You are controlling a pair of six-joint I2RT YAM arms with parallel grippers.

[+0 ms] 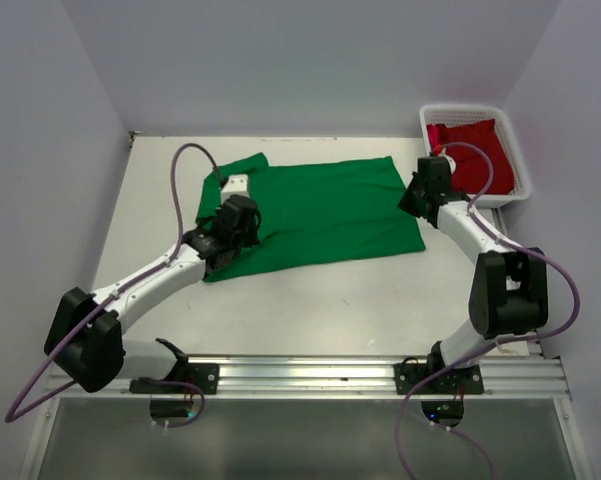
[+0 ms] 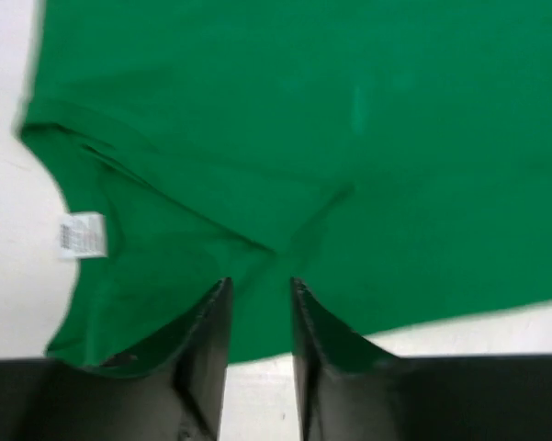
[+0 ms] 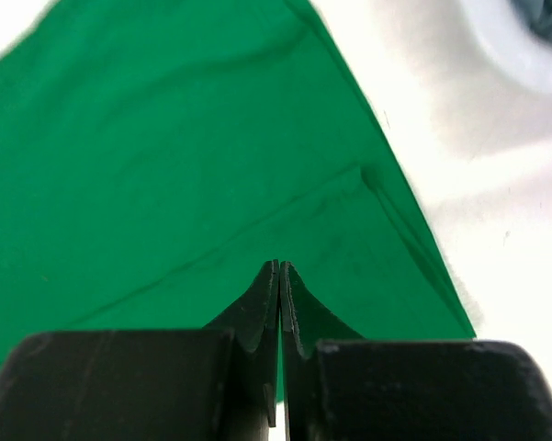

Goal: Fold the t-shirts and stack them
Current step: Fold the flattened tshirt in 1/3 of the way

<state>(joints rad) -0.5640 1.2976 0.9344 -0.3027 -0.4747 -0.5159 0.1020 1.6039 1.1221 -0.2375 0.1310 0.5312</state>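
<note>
Lying flat on the table [image 1: 360, 300], the green t-shirt [image 1: 320, 215] spreads between both arms, the red t-shirt [image 1: 472, 150] bundled in the white basket [image 1: 462, 108] far right. Left wrist: left gripper [image 2: 259, 292], fingers slightly parted, above cloth near the neck label [image 2: 81, 234]. Right wrist: right gripper [image 3: 280, 276] pressed closed over the shirt's corner.

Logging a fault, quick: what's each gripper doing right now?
Left gripper: open, over the green shirt.
Right gripper: closed; grip on green shirt unclear.

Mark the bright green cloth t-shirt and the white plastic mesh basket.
Bright green cloth t-shirt [image 1: 325, 215], top external view, middle of the cloth.
White plastic mesh basket [image 1: 462, 108], top external view, far rim.
</note>
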